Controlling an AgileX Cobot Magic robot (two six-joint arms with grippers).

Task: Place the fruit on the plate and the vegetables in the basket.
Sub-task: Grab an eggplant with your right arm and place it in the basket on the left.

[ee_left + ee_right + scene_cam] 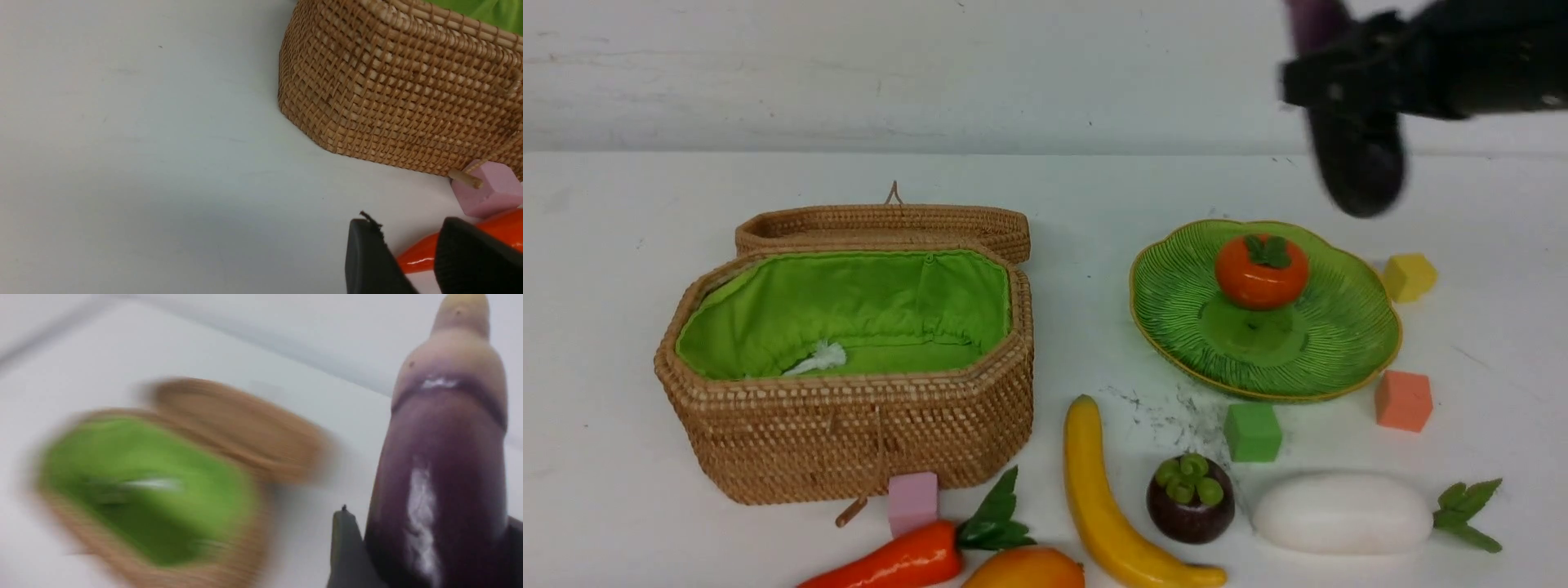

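My right gripper [1339, 82] hangs high over the far right, shut on the dark purple eggplant [445, 457], whose lower end droops above the green plate [1339, 343]. An orange persimmon [1262, 269] sits on that plate. The open basket [849, 425] with green lining stands at the left. Along the front lie the carrot [890, 562], mango [1023, 572], banana [1107, 506], mangosteen [1191, 500] and white radish [1343, 513]. My left gripper [408, 222] is out of the front view. It is low over the table with its jaws apart, and the carrot's tip [421, 253] shows just beyond them.
Foam cubes are scattered about: pink [912, 500] against the basket's front, green [1252, 431] and orange [1403, 400] at the plate's near edge, yellow [1409, 276] to its right. The basket's lid [882, 224] lies open behind it.
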